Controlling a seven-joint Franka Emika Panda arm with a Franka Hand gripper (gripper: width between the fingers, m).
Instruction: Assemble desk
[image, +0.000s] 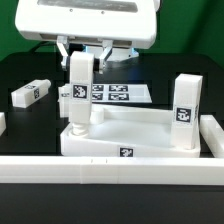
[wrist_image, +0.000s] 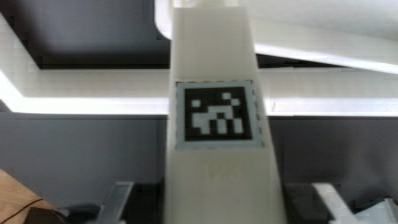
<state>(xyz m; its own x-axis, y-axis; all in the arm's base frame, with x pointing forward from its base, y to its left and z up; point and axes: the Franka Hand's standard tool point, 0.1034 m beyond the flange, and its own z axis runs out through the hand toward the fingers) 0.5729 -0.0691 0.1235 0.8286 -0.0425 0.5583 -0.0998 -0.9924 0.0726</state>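
Observation:
The white desk tabletop (image: 125, 135) lies rim up in front of the marker board. One leg (image: 186, 110) stands upright in its corner on the exterior view's right. A second leg (image: 78, 92) stands upright at the left corner, its foot on the tabletop, and my gripper (image: 82, 55) is shut on its upper end from above. In the wrist view this leg (wrist_image: 221, 90) runs down the middle, showing its tag, with the tabletop rim (wrist_image: 107, 88) behind it. A grey finger (wrist_image: 125, 200) shows on either side of my gripper (wrist_image: 222, 208). A third leg (image: 30, 93) lies loose on the black table at the left.
The marker board (image: 118, 95) lies flat behind the tabletop. A long white border bar (image: 110, 166) runs along the front, and another bar (image: 212, 135) stands at the exterior view's right.

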